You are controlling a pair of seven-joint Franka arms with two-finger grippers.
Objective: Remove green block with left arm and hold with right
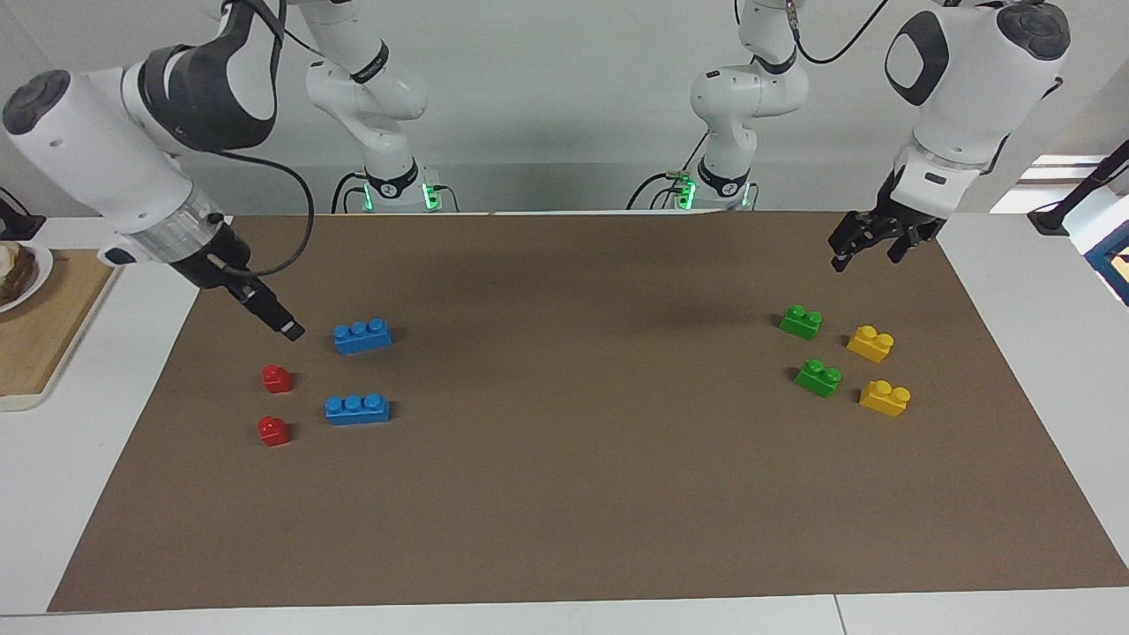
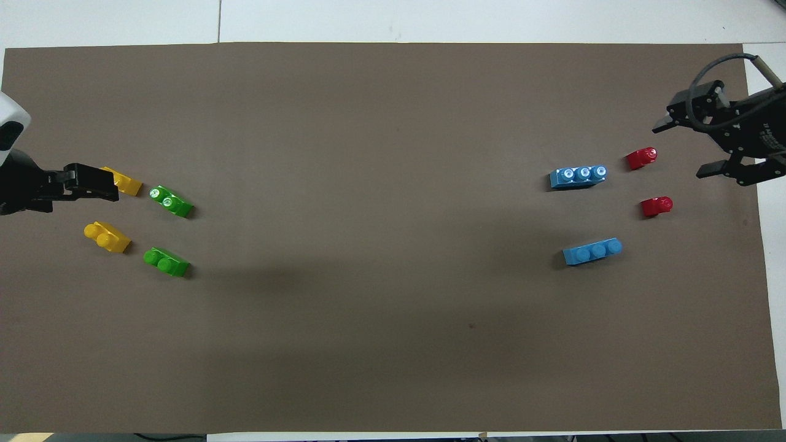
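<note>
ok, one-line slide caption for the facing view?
Both arms raised, left gripper and right gripper open and empty, over a brown mat with two green blocks, yellow, blue and red bricks.
</note>
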